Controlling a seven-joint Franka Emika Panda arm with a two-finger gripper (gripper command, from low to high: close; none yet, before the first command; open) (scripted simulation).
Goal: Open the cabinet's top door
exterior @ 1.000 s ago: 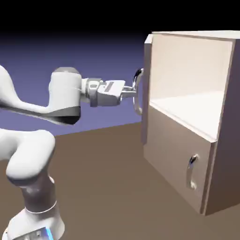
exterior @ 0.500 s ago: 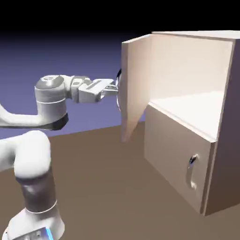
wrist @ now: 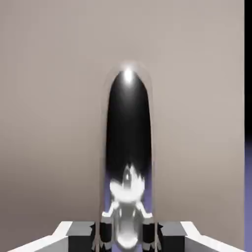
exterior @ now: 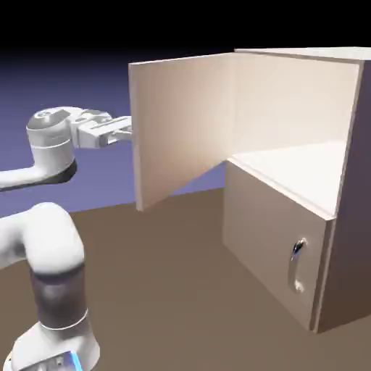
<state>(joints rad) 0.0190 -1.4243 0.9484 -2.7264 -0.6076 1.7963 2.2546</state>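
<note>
- Evidently the pulling step is in hand: the top door (exterior: 181, 130) stands wide open, swung out from the upper part of the cabinet (exterior: 355, 152) toward the arm (exterior: 52, 138).
- The pincer (wrist: 127, 238) is narrow, its tips closed around the handle (wrist: 128, 123) on the door's outer face.
- The job looks nearly or wholly done; next calls for a little more swing at most, then spreading the tips and backing straight off so the door isn't dragged.
- The handle is a smooth, rounded bar, mirror-bright, with dark and white reflections.
- The door is a flat, matt beige slab with square edges.
- Below, the lower door (exterior: 264, 232) sits closed, with a smaller curved metal pull (exterior: 298, 250).
</note>
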